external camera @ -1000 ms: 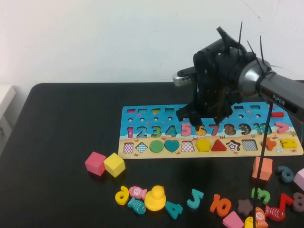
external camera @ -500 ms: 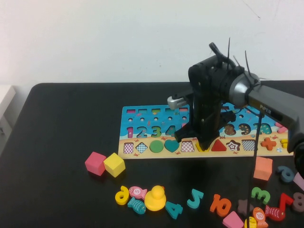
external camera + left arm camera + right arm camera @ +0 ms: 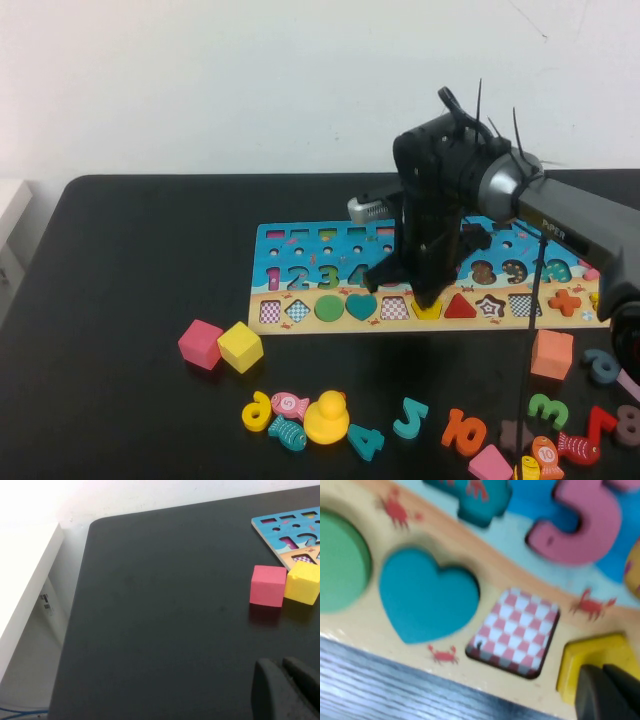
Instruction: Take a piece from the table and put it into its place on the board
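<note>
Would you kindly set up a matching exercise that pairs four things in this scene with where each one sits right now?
Things:
1. yellow pentagon
2. pink cube
3. yellow duck
4. left gripper

Places:
A. on the table between a small fish and a teal 4
B. above bare table, far from the board
C. in the board's shape row, under the shut right gripper
D. on the table, touching the yellow cube

Pairs: 1-C, 2-D, 3-A, 4-B
</note>
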`<action>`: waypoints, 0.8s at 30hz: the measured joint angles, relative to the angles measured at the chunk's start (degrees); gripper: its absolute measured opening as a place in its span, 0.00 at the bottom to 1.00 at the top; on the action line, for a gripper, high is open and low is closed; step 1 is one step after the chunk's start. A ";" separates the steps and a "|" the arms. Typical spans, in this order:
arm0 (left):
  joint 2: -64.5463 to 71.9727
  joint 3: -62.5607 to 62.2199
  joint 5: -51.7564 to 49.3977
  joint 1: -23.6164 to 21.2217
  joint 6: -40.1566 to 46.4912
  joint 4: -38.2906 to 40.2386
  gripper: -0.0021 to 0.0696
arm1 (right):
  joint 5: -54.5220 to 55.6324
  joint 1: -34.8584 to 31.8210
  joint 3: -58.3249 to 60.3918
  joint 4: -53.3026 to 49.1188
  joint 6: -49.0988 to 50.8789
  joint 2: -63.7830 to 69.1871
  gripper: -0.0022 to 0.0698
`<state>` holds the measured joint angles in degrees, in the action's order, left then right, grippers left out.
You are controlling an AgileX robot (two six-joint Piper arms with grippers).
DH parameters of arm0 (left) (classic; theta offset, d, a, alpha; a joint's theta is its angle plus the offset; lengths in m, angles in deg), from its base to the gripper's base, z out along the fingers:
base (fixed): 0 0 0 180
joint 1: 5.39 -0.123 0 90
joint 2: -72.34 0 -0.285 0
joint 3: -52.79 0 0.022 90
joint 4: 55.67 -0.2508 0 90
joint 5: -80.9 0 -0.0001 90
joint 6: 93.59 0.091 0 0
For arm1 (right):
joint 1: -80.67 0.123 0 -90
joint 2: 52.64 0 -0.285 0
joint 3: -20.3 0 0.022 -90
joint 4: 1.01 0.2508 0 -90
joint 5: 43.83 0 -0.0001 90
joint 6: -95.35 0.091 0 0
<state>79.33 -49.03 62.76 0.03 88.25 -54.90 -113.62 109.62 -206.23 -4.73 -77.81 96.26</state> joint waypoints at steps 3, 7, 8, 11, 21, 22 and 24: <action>0.00 0.00 0.00 0.00 0.00 0.00 0.03 | -0.14 0.00 -3.88 0.00 -0.73 -0.31 0.06; 0.00 0.00 0.00 0.00 0.00 0.00 0.03 | -0.18 0.00 -9.71 0.23 -3.79 -3.12 0.06; 0.00 0.00 0.00 0.00 0.00 0.00 0.03 | -0.27 0.00 -10.56 0.37 -4.61 -4.56 0.06; 0.00 0.00 0.00 0.00 0.00 0.00 0.03 | -0.63 0.00 -11.45 0.49 -6.84 -10.17 0.06; 0.00 0.00 0.00 0.00 0.00 0.00 0.03 | -0.99 0.59 -7.31 3.17 -11.48 -36.32 0.06; 0.00 0.00 0.00 0.00 0.00 0.00 0.03 | -0.99 0.63 -6.36 3.17 -12.00 -38.91 0.06; 0.00 0.00 0.00 0.00 0.00 0.00 0.03 | -0.99 0.63 -3.12 1.97 -12.76 -45.55 0.06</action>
<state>79.33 -49.03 62.76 0.03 88.25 -54.90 -114.61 110.25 -209.34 -2.76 -90.57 50.71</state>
